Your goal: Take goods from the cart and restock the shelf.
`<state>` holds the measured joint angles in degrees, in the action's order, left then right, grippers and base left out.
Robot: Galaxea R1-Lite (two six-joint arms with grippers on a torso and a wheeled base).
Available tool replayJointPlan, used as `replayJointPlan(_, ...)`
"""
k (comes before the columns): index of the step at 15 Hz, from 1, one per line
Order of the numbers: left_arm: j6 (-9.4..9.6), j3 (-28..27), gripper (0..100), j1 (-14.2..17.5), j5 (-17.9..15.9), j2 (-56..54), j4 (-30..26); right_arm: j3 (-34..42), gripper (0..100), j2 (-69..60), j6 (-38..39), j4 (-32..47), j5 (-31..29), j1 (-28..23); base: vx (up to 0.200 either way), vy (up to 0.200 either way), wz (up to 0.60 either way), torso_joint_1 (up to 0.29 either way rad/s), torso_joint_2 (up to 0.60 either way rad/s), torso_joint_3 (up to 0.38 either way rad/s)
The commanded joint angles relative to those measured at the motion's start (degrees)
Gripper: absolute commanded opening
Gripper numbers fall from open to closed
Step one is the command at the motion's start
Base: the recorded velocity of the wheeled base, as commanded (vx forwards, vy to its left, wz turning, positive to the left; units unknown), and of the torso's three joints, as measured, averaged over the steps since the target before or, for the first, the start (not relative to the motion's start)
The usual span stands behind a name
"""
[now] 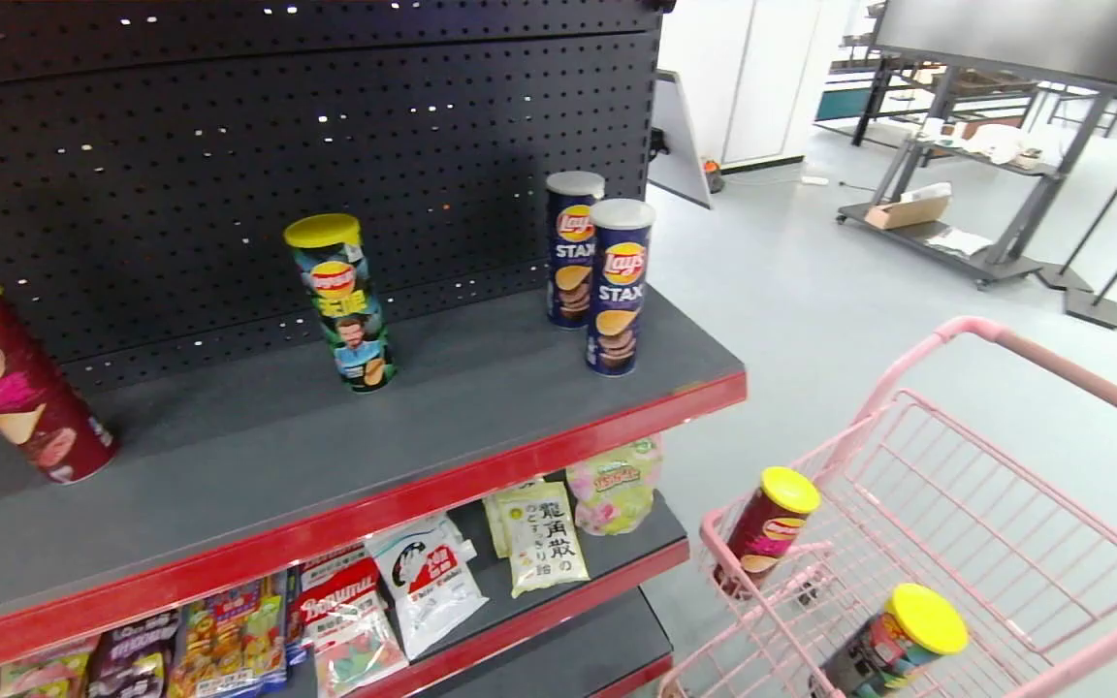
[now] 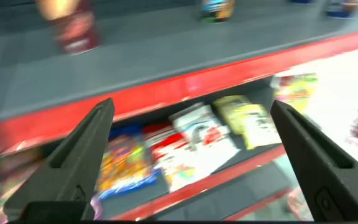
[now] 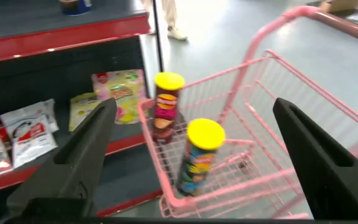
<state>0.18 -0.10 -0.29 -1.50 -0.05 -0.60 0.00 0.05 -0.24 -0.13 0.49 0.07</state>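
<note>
A pink cart [image 1: 946, 456] stands right of the shelf and holds two chip cans: a maroon one with a yellow lid [image 1: 770, 528] and a dark one with a yellow lid [image 1: 893, 640]. On the grey top shelf [image 1: 258, 456] stand a maroon can [image 1: 11, 383], a green-blue can [image 1: 343, 302] and two dark blue cans [image 1: 620, 286]. My right gripper [image 3: 194, 124] is open, spread wide short of the cart [image 3: 272, 112], pointing toward the dark can [image 3: 199, 155] and the maroon can [image 3: 165, 107]. My left gripper [image 2: 194, 134] is open in front of the shelf's red edge [image 2: 166, 87], with nothing between its fingers.
The lower shelf [image 1: 617, 557] carries snack bags: white [image 1: 428, 577], yellow-green [image 1: 541, 533] and pale green [image 1: 617, 485]. The pegboard back wall [image 1: 326, 126] rises behind the cans. Open grey floor [image 1: 811, 281] and metal racks [image 1: 966, 194] lie to the right.
</note>
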Motion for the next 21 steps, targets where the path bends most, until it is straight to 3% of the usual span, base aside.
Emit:
replayJointPlan(1, -0.01, 0.0, 100, -0.1, 0.0, 0.0, 0.0, 0.0, 100, 0.0, 0.1, 0.0, 0.0, 0.0, 0.0, 0.0, -0.6, 0.007, 0.0, 0.002)
replayJointPlan(4, -0.01, 0.0, 100, -0.1, 0.0, 0.0, 0.0, 0.0, 100, 0.0, 0.1, 0.0, 0.0, 0.0, 0.0, 0.0, -0.6, 0.004, 0.0, 0.001)
replayJointPlan(10, -0.01, 0.0, 100, 0.0, 0.0, 0.0, 0.0, 0.0, 100, 0.0, 0.2, 0.0, 0.1, 0.0, 0.0, 0.0, 0.0, 0.0, 0.0, 0.0)
replayJointPlan(21, -0.09, 0.0, 100, -0.1, 0.0, 0.0, 0.0, 0.0, 100, 0.0, 0.2, 0.0, 0.1, 0.0, 0.0, 0.0, 0.0, -0.136, 0.33, 0.194)
